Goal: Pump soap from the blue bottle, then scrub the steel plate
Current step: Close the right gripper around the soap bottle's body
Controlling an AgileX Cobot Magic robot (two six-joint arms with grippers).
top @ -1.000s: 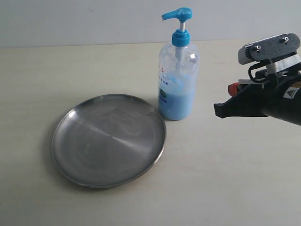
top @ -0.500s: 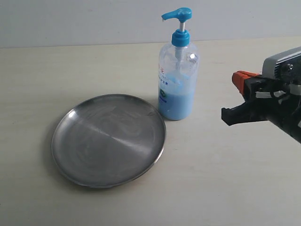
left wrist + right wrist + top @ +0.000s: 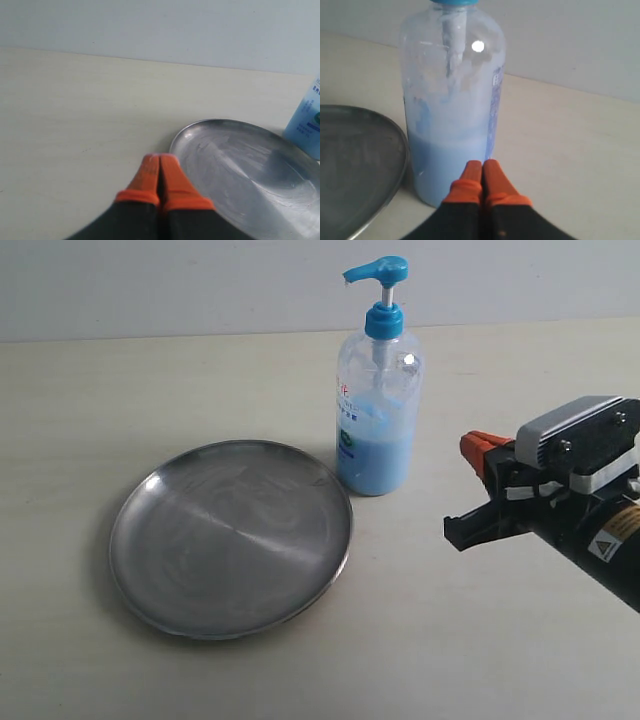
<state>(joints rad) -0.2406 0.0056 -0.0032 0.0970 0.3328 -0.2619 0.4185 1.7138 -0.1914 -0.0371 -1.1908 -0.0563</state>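
The blue bottle (image 3: 378, 390) stands upright behind the right rim of the steel plate (image 3: 232, 537), its blue pump head (image 3: 378, 270) raised. Pale blue soap (image 3: 372, 455) fills its lower half. My right gripper (image 3: 478, 448) hovers low to the right of the bottle, apart from it, orange tips pressed together and empty. In the right wrist view the shut tips (image 3: 482, 167) point at the bottle's base (image 3: 452, 110), with the plate's edge (image 3: 355, 165) beside it. My left gripper (image 3: 160, 160) is shut and empty, just outside the plate's rim (image 3: 250, 175); the exterior view does not show it.
The pale table (image 3: 500, 640) extends around the plate and bottle. A light wall (image 3: 200, 280) runs behind the table's far edge. The plate's surface shows faint swirled streaks. The bottle's lower part (image 3: 306, 125) shows in the left wrist view.
The right gripper has dropped lower and come leftward, closer to the lower part of the bottle. Bottle and plate have not moved.
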